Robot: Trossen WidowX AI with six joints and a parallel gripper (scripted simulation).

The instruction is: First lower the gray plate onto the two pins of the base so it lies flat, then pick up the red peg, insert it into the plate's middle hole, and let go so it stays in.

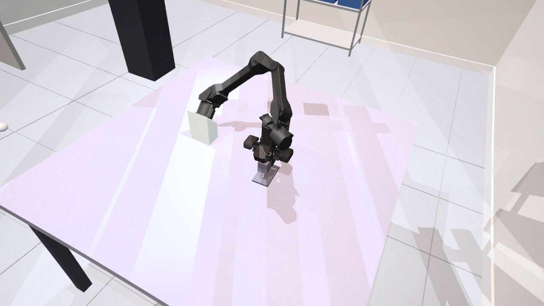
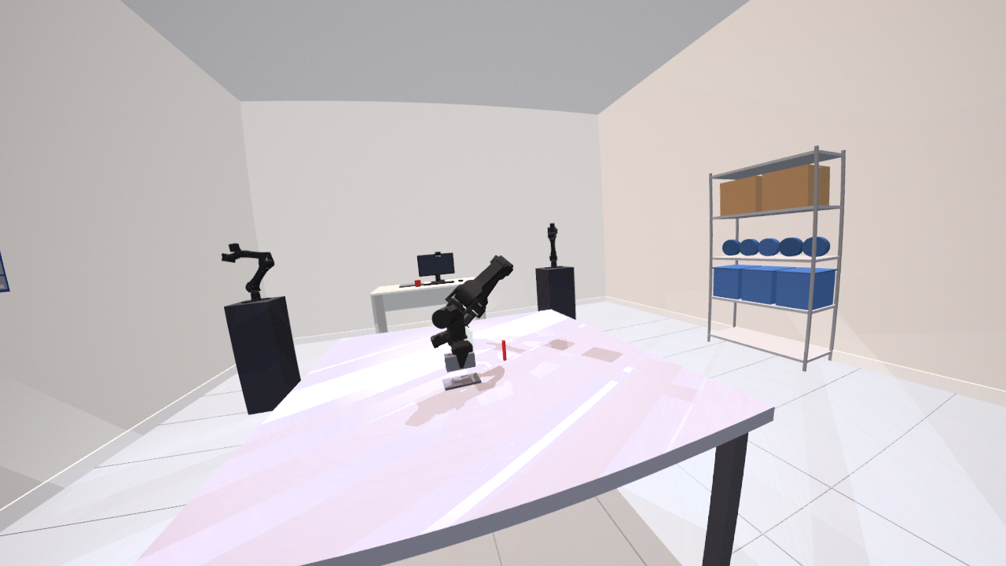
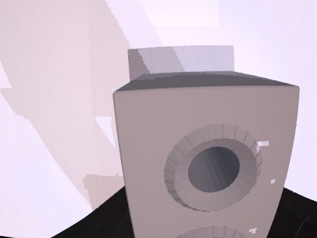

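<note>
The gray plate (image 1: 263,167) (image 2: 450,362) (image 3: 148,132) is held between the fingers of my gripper (image 1: 264,162) (image 2: 461,360) (image 3: 191,180). It is a thick block; one whole hole and part of another show in the wrist view. It hangs above the thin gray base (image 1: 268,181) (image 2: 453,386) (image 3: 211,57), with a gap between them in the exterior view. One pale pin (image 1: 262,176) shows on the base in the top view; the other is hidden. The red peg (image 2: 503,350) stands upright on the table, right of the gripper in the exterior view. The arm hides it in the top view.
A pale green block (image 1: 199,129) stands at my arm's mount on the table (image 1: 171,236) (image 2: 394,464). A shelf rack (image 2: 761,259), two black pedestals (image 2: 261,351) (image 2: 556,292) with other arms, and a desk (image 2: 415,287) stand beyond the table.
</note>
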